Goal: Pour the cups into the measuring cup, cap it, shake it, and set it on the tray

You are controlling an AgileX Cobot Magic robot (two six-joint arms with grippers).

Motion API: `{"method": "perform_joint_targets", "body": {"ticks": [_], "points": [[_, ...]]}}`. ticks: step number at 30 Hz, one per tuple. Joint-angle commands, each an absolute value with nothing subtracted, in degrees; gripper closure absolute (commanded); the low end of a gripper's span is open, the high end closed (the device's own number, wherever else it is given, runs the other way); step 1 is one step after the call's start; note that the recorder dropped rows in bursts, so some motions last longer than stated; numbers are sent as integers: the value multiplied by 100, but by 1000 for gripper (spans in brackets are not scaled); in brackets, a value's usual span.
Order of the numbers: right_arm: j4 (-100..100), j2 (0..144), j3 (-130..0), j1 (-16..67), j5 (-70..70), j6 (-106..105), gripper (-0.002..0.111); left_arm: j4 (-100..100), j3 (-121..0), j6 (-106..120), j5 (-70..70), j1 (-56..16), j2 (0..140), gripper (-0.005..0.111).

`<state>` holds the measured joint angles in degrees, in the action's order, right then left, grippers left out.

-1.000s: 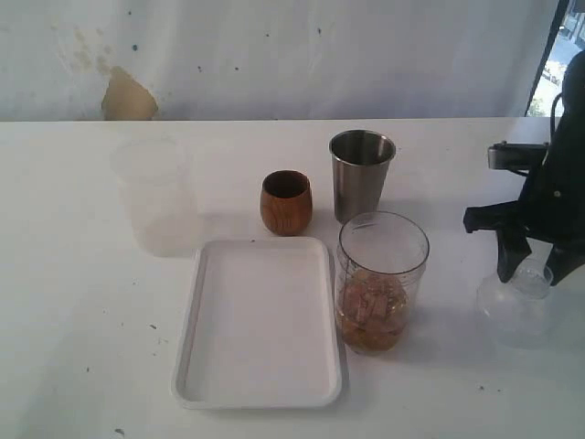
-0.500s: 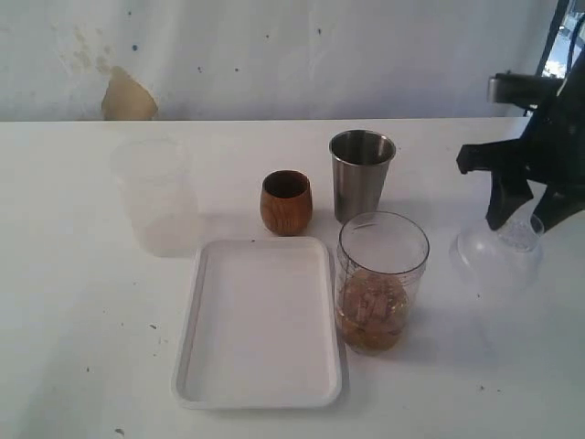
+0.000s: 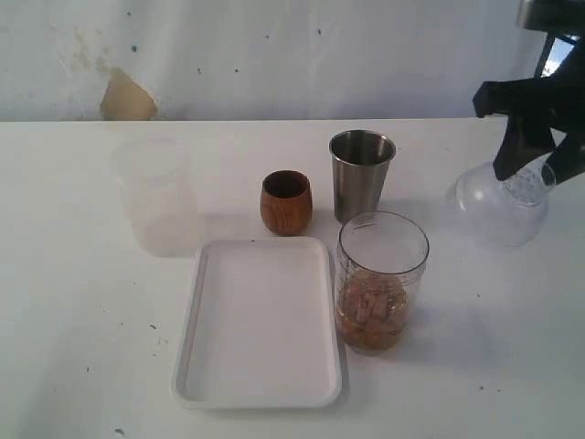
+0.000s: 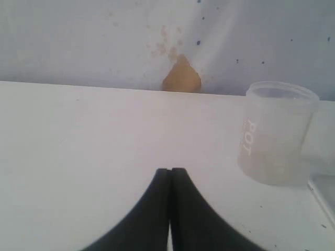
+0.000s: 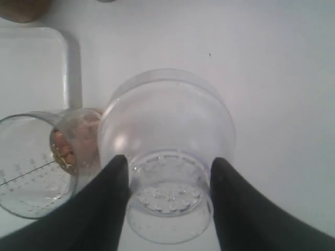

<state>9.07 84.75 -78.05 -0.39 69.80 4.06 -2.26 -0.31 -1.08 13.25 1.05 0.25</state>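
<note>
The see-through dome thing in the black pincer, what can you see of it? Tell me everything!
The dome lid is clear plastic, smooth and rounded like a little bowl. It has a narrower round neck dotted with small holes or bumps. The right pincer grips that neck from both sides, with the wide opening pointing downward and a bit tilted. It looks lifted off the white table, off to the side of the measuring cup. It touches only the pincer and looks empty.

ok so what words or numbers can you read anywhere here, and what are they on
"POT": pale letters running sideways on the frosted plastic cup; it may be part of a longer word.
Graduation marks on the measuring cup: the figures beside the lines are too small to read.
Nothing else carries readable text.
</note>
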Motion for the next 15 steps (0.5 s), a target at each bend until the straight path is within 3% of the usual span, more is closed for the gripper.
{"method": "perform_joint_targets", "body": {"ticks": [1,15], "points": [[999,8149,-7827,245,6996,409,108,-215,0,-106,1337,100,0,107],[1089,8014,-7780,1466,6996,753,108,-215,0,-106,1337,100,0,107]]}}
